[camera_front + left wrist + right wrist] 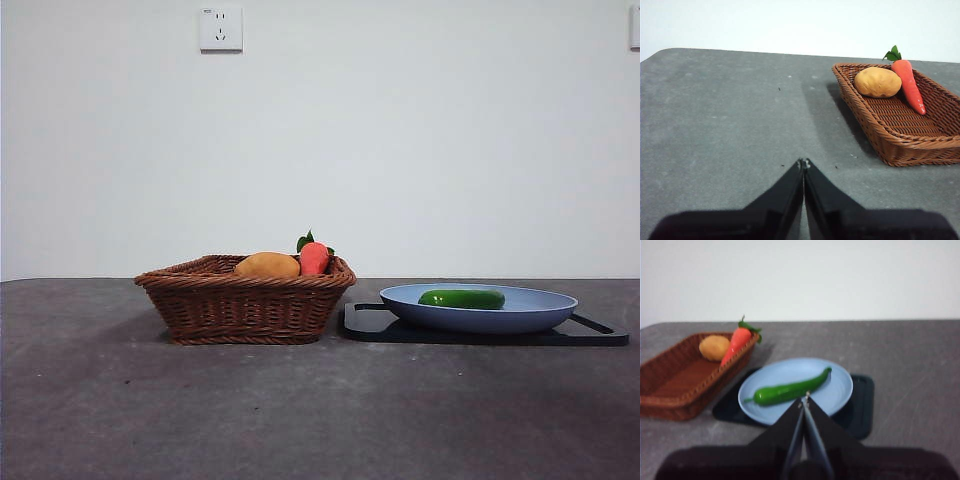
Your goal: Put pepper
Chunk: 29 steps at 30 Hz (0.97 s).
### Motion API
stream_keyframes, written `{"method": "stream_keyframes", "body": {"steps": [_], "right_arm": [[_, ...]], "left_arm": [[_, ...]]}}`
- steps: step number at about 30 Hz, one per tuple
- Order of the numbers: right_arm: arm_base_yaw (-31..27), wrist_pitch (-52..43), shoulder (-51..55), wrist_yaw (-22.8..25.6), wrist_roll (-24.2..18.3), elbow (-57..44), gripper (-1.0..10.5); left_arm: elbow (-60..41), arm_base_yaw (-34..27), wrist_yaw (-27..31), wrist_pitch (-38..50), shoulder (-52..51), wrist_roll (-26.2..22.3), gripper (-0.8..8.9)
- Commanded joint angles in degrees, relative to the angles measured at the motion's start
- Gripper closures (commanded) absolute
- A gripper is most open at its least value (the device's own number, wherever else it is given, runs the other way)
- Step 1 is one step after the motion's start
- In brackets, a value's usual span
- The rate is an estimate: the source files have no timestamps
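The glossy dark-green pepper (462,298) lies on the blue plate (545,308), which rests on a black tray (365,322) at the right. In the right wrist view the pepper (790,390) lies across the plate (840,385), just beyond my right gripper (804,399), whose jaws are shut and empty. My left gripper (803,162) is shut and empty over bare table, to one side of the wicker basket (900,150). Neither gripper shows in the front view.
The brown wicker basket (245,300) stands left of the tray and holds a yellow-orange oval fruit (266,265) and a red-orange leafy-topped fruit (314,257). A white wall with a socket (221,28) is behind the grey table.
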<state>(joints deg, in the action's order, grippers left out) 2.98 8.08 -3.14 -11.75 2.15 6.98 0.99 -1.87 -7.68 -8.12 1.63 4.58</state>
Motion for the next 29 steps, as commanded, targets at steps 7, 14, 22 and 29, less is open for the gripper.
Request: {"method": "stream_keyframes", "body": {"steps": [7,14,22,29], "right_arm": [[0.0,0.5,3.2,0.3,1.0,-3.7,9.4],[0.0,1.5,3.2,0.1,1.2,-5.6,9.4],[0.0,1.0,3.2,0.2,4.0,-6.5,9.4],[0.0,0.9,3.1,0.2,4.0,-6.5,9.4]], "left_arm": [[-0.6,-0.2,-0.1,0.6,-0.3,0.3,8.05],[-0.6,-0.2,-0.1,0.6,-0.3,0.3,8.05],[-0.6,-0.2,-0.1,0.6,-0.3,0.3,8.05],[-0.6,-0.2,-0.1,0.6,-0.3,0.3,8.05]]}}
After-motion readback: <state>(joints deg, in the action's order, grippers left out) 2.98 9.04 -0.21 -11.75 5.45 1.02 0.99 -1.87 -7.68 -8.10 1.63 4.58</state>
